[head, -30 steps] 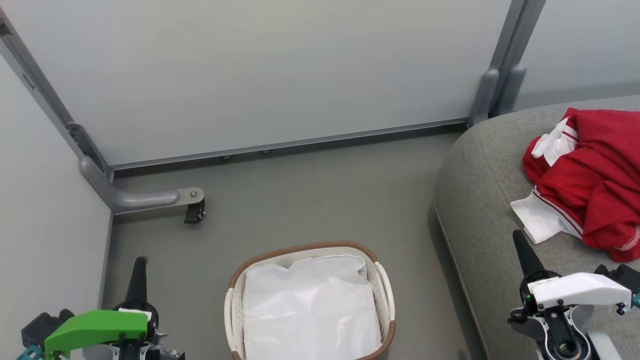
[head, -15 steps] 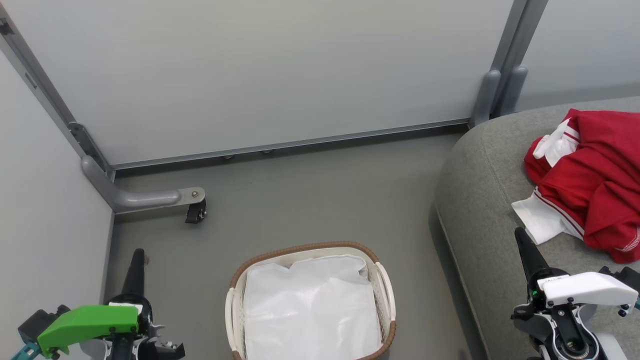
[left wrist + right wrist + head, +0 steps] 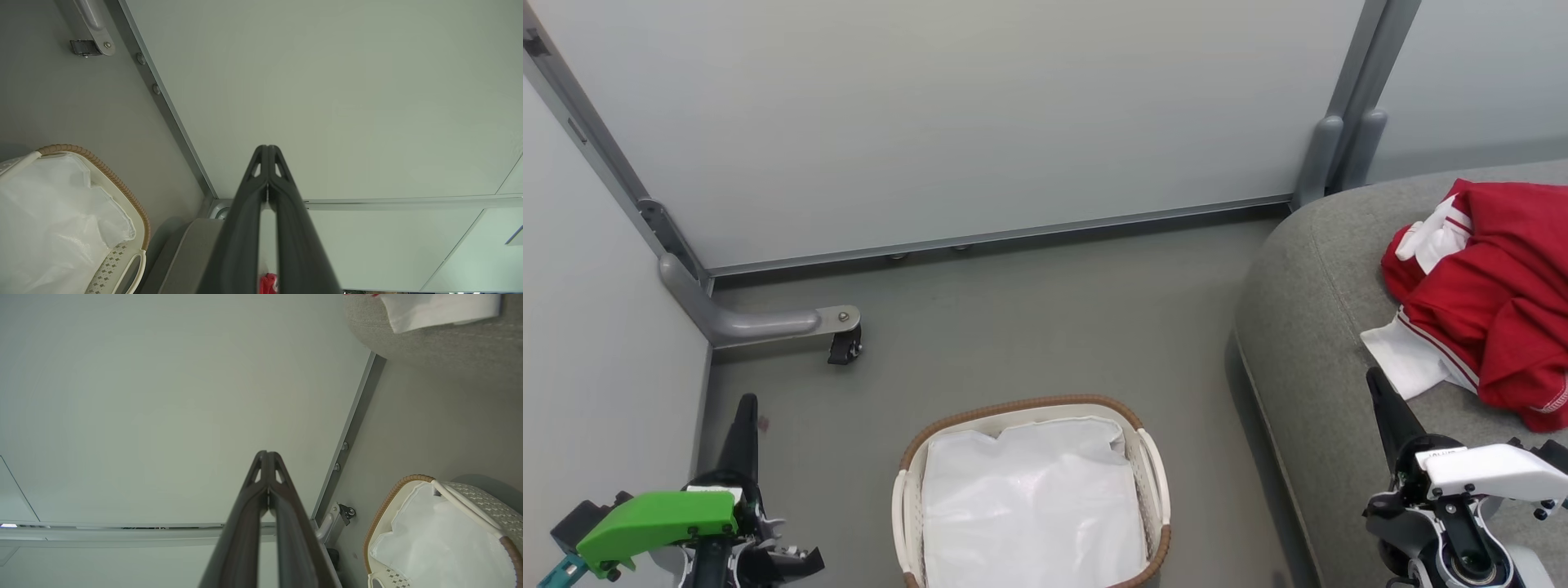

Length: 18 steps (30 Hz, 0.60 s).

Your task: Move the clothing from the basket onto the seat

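Red clothing (image 3: 1494,298) with white panels and striped edges lies crumpled on the grey seat (image 3: 1307,327) at the right; a white corner of it (image 3: 437,308) tops the right wrist view. The white basket (image 3: 1152,465) with a brown woven rim stands on the floor at bottom centre, holding just its white liner (image 3: 1029,506). It also appears in the wrist views (image 3: 141,228) (image 3: 392,494). My left gripper (image 3: 745,416) is shut and empty at lower left, its tips together (image 3: 267,149). Shut and empty too, my right gripper (image 3: 1380,388) hangs over the seat's front edge, tips touching (image 3: 267,453).
Pale partition walls close the space at the back and left. A grey metal foot with a black caster (image 3: 843,347) sticks out from the left corner. Grey posts (image 3: 1327,151) stand behind the seat. Grey floor (image 3: 1045,327) lies between basket and wall.
The whole head view has shifted slightly, so the camera moved. Both grippers sit a little higher in the view; the clothing and basket stay where they were.
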Available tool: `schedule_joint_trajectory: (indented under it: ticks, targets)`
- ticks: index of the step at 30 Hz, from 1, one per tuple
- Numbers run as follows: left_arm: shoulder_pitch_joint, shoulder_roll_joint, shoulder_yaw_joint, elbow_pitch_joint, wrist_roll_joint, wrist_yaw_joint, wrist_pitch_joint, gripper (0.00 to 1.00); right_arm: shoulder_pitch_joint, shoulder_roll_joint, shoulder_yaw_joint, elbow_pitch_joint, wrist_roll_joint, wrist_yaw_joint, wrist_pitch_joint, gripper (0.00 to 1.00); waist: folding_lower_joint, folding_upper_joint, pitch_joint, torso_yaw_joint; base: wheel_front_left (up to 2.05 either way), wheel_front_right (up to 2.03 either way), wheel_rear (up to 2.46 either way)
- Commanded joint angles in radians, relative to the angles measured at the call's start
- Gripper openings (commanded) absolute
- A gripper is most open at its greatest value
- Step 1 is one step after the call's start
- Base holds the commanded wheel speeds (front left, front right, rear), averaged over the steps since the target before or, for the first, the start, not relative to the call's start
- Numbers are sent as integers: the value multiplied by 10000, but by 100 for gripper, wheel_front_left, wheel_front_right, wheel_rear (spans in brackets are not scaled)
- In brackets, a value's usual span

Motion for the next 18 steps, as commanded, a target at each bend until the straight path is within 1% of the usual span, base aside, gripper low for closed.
schedule_joint_trajectory:
  ticks: [1,15,18]
  targets:
    - [-186,70,61,-85,-213,-79,58,0,72,-63,-50,-96,218,-2,47,0,0,0,-1,5,0,0,0]
    - [-276,74,131,-191,-1082,-91,294,0,116,-71,-152,-213,1131,-3,311,0,0,0,-12,41,0,0,0]
    - [-265,75,129,-192,-1085,-92,314,0,119,-70,-155,-212,1145,-3,303,0,0,0,-12,44,0,0,0]
